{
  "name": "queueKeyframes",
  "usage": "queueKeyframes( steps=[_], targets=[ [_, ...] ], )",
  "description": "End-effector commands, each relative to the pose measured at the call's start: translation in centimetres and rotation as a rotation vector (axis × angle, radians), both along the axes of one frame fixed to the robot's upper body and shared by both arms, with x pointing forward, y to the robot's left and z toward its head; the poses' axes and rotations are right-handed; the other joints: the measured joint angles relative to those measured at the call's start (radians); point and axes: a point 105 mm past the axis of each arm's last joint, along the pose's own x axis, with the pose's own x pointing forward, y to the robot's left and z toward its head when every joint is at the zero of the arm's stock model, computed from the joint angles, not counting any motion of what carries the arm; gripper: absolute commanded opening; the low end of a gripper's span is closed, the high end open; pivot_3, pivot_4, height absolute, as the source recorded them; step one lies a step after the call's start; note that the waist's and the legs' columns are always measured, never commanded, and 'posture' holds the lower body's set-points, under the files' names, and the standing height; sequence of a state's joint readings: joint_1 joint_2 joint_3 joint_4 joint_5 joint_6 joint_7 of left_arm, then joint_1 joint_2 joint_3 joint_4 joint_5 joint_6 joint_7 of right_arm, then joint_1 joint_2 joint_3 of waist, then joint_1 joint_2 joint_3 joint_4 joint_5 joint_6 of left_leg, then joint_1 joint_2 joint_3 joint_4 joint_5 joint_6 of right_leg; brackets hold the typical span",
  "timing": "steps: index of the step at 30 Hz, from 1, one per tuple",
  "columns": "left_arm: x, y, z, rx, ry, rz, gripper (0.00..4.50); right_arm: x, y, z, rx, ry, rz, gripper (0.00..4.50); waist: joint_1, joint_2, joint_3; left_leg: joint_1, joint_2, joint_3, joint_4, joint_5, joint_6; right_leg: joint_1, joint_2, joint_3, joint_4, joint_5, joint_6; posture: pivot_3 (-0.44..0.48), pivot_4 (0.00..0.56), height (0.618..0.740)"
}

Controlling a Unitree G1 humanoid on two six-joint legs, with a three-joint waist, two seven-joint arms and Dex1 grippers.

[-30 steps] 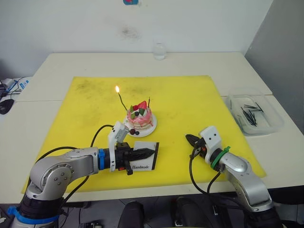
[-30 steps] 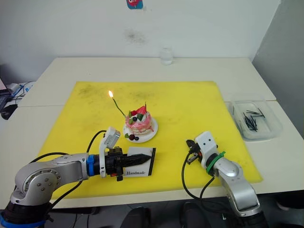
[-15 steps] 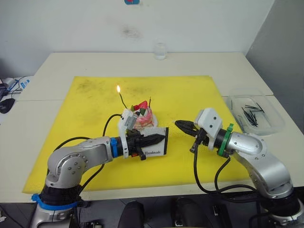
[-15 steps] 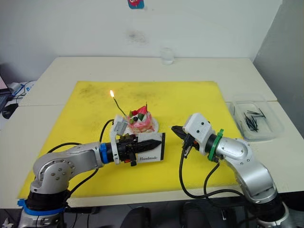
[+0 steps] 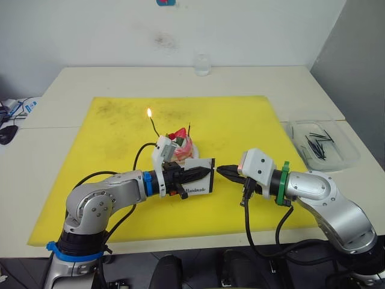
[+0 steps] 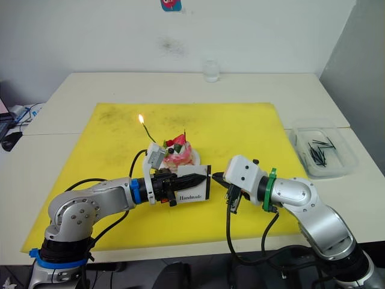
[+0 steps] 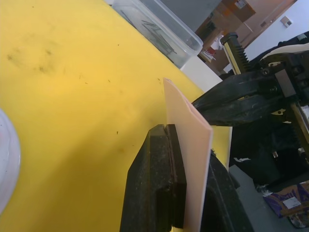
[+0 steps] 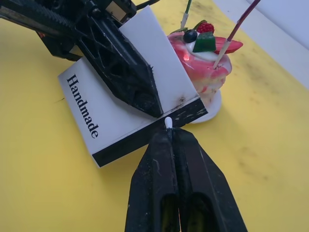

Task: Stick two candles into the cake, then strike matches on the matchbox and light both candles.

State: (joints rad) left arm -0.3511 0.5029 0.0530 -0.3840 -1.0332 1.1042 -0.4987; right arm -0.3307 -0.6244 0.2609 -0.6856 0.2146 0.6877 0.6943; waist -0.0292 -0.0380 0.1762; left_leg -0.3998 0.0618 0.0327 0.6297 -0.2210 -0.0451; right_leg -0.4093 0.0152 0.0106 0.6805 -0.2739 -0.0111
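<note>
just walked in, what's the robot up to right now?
It is about to strike a match. The left gripper holds the matchbox up off the yellow mat, in front of the cake. The right gripper pinches a match with its white head against the box's black striking strip. Both candles stand in the cake: the green candle is burning, the red candle is unlit. More matches lie in the clear tray.

Matchbox (image 8: 126,96): white, black striking strip, black "Handmade" lettering. Match (image 8: 168,123): white tip. Cake (image 8: 205,67): pink frosting, red strawberry, green leaf, dark berry; plate (image 8: 212,105) white. Candles: green (image 5: 155,127), flame orange-yellow; dark red (image 8: 237,26). Mat (image 5: 240,120): yellow, dark smudges upper left.
</note>
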Motion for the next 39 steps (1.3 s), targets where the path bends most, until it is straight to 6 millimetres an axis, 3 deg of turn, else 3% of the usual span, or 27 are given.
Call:
queueKeyframes(
  steps=[1, 14, 18, 21, 24, 35, 39],
  targets=[
    [-0.6, -0.5, 0.8, -0.020, -0.028, -0.048, 0.00, -0.3, 0.6, 0.6, 0.008, -0.049, 0.016, 0.03, 0.000, 0.000, 0.000, 0.000, 0.000, 0.000, 0.000, 0.000, 0.000, 0.000, 0.000, 0.000, 0.000, 0.000, 0.000, 0.000, 0.150, 0.740],
    [-1.3, -0.8, 0.8, -0.016, -0.037, -0.097, 0.00, 0.1, 0.9, 0.2, -0.002, -0.056, 0.007, 0.03, 0.000, 0.000, 0.000, 0.000, 0.000, 0.000, 0.000, 0.000, 0.000, 0.000, 0.000, 0.000, 0.000, 0.000, 0.000, 0.000, 0.150, 0.740],
    [-1.8, -1.0, 0.6, 0.003, -0.050, -0.129, 0.00, 1.0, 0.9, 0.6, 0.019, -0.089, -0.045, 0.03, 0.000, 0.000, 0.000, 0.000, 0.000, 0.000, 0.000, 0.000, 0.000, 0.000, 0.000, 0.000, 0.000, 0.000, 0.000, 0.000, 0.150, 0.740],
    [-2.4, -1.2, 0.0, 0.034, -0.049, -0.152, 0.00, 3.6, 0.5, 3.0, 0.085, -0.222, -0.184, 0.03, -0.006, 0.000, 0.000, 0.000, 0.000, 0.000, 0.000, 0.000, 0.000, 0.000, 0.000, 0.000, 0.000, 0.000, 0.000, 0.000, 0.150, 0.740],
    [-2.5, 0.5, -1.0, 0.085, -0.043, -0.092, 0.00, 5.3, -1.8, 6.0, 0.111, -0.344, -0.293, 0.03, -0.001, 0.000, 0.000, 0.000, 0.000, 0.001, 0.000, 0.000, 0.000, -0.001, 0.000, 0.001, 0.001, 0.000, 0.000, 0.000, 0.150, 0.740],
    [-1.7, 1.5, -0.6, 0.074, -0.068, -0.011, 0.00, 3.9, -0.6, 5.9, 0.138, -0.301, -0.209, 0.03, 0.003, 0.000, 0.000, 0.000, 0.000, 0.001, 0.000, 0.000, 0.000, -0.001, -0.001, 0.001, 0.000, 0.000, -0.001, 0.000, 0.150, 0.740],
    [-0.8, 1.6, -0.1, 0.051, -0.087, 0.030, 0.00, 2.5, 0.5, 5.4, 0.122, -0.261, -0.086, 0.03, 0.003, 0.000, 0.000, 0.000, 0.000, 0.000, 0.000, 0.000, 0.000, -0.001, 0.000, 0.000, 0.000, 0.000, -0.001, 0.000, 0.150, 0.740]
  ],
)
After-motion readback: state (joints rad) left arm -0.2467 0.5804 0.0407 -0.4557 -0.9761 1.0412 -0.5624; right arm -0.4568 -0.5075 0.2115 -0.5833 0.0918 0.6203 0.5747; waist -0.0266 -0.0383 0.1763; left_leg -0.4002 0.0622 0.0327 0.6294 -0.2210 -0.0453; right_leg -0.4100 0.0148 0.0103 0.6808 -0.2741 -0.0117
